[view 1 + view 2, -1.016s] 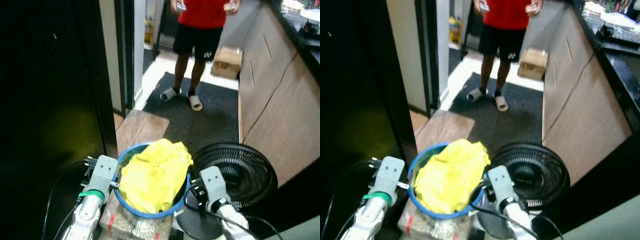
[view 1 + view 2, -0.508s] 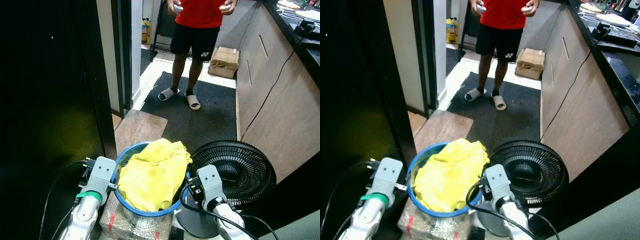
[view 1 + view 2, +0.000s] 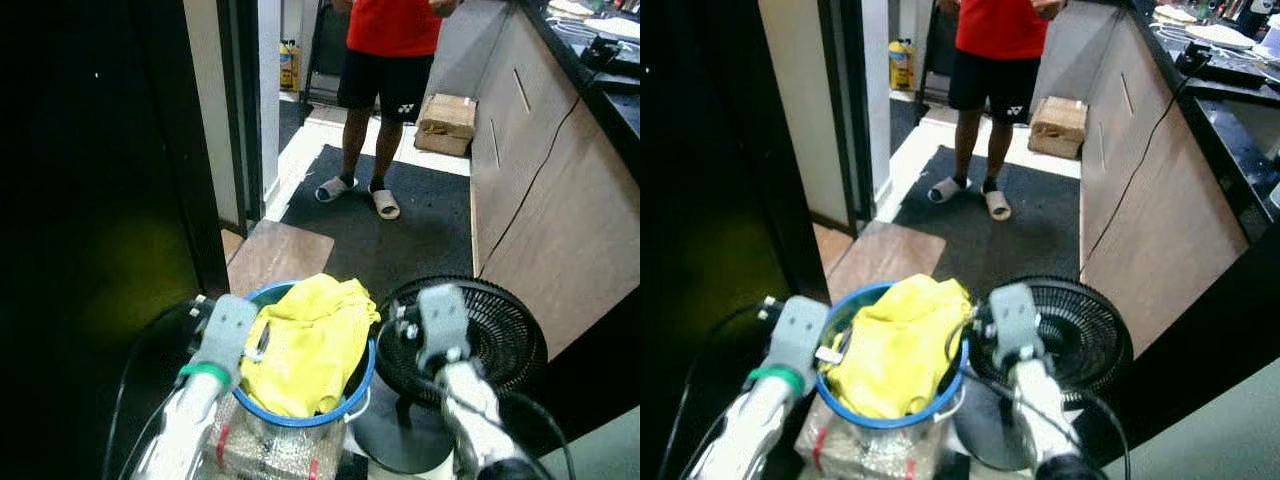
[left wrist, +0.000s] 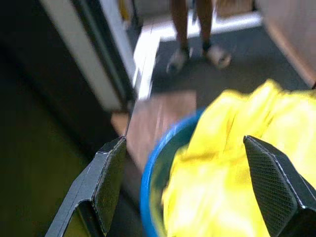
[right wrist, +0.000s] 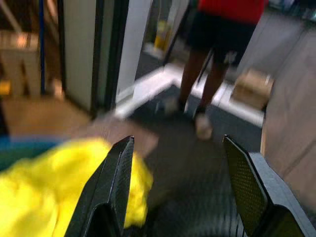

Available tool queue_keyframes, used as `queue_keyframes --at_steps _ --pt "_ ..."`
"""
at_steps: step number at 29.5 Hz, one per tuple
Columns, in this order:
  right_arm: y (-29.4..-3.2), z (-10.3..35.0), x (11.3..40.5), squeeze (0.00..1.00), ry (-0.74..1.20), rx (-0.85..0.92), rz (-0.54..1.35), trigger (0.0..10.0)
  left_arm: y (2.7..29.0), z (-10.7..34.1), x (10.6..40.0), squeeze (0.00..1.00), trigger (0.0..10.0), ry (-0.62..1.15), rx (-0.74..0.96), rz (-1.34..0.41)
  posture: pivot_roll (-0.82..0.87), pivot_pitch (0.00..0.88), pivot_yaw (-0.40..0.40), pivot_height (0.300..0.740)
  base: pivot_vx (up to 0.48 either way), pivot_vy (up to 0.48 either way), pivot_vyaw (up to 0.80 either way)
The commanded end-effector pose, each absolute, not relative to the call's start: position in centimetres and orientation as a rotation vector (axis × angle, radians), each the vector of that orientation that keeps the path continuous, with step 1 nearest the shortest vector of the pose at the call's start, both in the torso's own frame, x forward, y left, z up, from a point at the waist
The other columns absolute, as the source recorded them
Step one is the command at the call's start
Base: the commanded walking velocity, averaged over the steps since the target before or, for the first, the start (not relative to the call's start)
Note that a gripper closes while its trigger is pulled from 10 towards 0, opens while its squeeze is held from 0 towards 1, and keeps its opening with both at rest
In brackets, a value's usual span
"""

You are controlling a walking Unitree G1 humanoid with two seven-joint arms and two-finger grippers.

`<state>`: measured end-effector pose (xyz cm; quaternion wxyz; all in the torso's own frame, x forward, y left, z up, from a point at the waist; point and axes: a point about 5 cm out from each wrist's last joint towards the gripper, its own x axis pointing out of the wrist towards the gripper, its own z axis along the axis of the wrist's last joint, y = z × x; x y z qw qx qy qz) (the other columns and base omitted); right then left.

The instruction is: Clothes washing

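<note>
A blue round basket (image 3: 352,392) holds a heap of yellow clothes (image 3: 305,345) and sits on a plastic-wrapped package (image 3: 262,455). My left arm (image 3: 226,334) is raised at the basket's left rim. In the left wrist view my left gripper (image 4: 192,180) is open, with the blue rim (image 4: 148,173) and yellow cloth (image 4: 232,163) seen between its fingers (image 4: 106,177). My right arm (image 3: 441,318) is lifted to the right of the basket, in front of the fan. My right gripper (image 5: 180,185) is open and holds nothing, with the yellow cloth (image 5: 54,182) off to one side.
A black floor fan (image 3: 490,345) stands right beside the basket. A person (image 3: 392,60) in a red shirt and black shorts stands ahead on a dark mat (image 3: 420,235). A wooden counter (image 3: 545,200) runs along the right. A dark panel (image 3: 100,200) fills the left. A cardboard box (image 3: 447,115) lies by the counter.
Both arms have risen. The right one lifted from the basket's right rim to in front of the fan. The left one moved closer in to the basket's left rim. The basket has stayed put.
</note>
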<state>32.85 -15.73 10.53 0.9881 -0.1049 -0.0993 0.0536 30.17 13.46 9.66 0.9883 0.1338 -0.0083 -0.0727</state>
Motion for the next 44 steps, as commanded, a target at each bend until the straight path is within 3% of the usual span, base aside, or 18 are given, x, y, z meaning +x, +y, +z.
queue_keyframes --at_steps 1,5,14,22,44 --pt "-15.9 9.7 32.4 0.00 -0.162 -0.194 0.116 10.0 13.3 9.8 30.1 0.00 10.0 -0.035 0.295 -0.155 0.10 0.065 -0.011 0.740 0.000 0.000 0.00" --pt "-14.3 11.9 33.4 0.00 -0.241 -0.237 0.220 10.0 13.9 12.3 32.3 0.00 10.0 -0.146 0.331 -0.086 0.09 0.062 -0.004 0.740 0.000 0.000 0.00" --pt "-12.7 10.4 33.1 0.00 -0.165 -0.181 0.207 10.0 14.9 10.1 31.5 0.00 10.0 -0.056 0.321 -0.098 0.06 0.041 -0.018 0.740 0.000 0.000 0.00" --pt "-13.2 9.5 32.5 0.00 -0.125 -0.170 0.188 10.0 13.5 8.6 30.4 0.00 10.0 -0.019 0.295 -0.116 0.05 0.029 -0.021 0.740 0.000 0.000 0.00" --pt "-14.7 10.0 32.3 0.00 -0.141 -0.151 0.124 10.0 12.8 8.6 31.8 0.00 10.0 0.000 0.254 -0.133 0.01 0.000 0.005 0.740 0.000 0.000 0.00"
